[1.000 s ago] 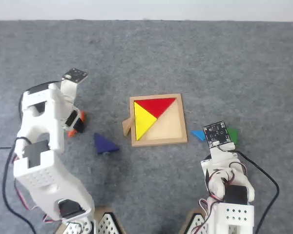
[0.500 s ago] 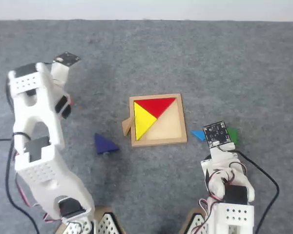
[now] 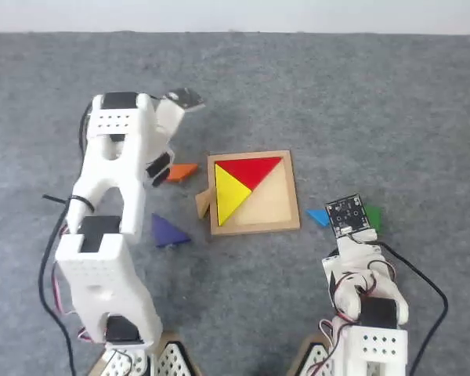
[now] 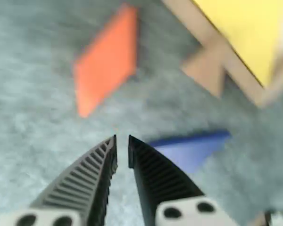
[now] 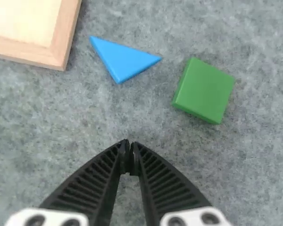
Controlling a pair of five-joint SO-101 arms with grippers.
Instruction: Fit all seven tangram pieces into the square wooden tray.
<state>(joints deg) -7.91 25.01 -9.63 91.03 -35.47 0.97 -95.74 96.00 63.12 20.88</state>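
bright, even, diffuse light from above; soft faint shadows under left arm and along wooden tray edge

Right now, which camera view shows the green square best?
The right wrist view: the green square lies whole and unobstructed beside the blue triangle. The high view gives a green sliver; the rest hides behind the right arm's wrist.
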